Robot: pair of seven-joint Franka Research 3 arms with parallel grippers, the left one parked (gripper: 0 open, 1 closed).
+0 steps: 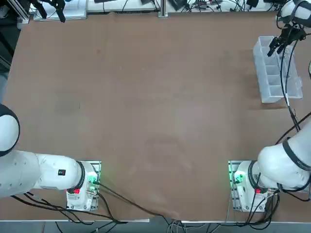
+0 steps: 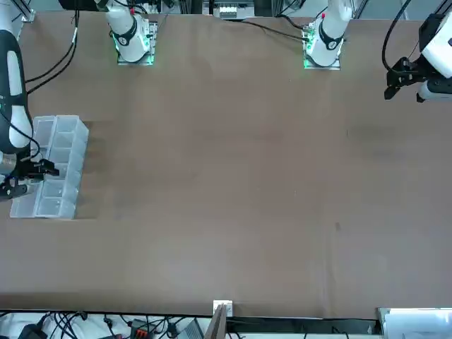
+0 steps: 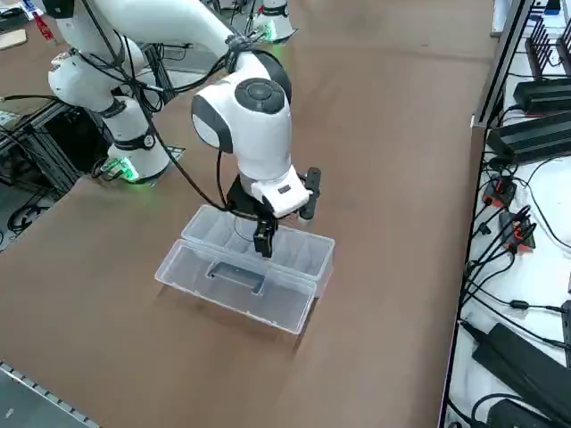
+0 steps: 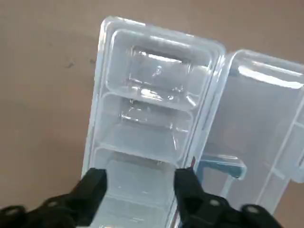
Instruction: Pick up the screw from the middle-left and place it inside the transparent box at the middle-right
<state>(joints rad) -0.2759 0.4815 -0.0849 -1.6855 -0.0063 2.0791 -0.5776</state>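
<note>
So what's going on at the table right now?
The right gripper hangs over the transparent box at the table's middle-right, its fingers apart above one of the row of compartments. The box's lid lies open alongside. No screw can be made out between the fingers or in the compartments.

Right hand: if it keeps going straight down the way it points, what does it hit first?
Probably the transparent box: the open right hand hangs over a compartment, likely meeting its floor or a divider; depth is unclear.
</note>
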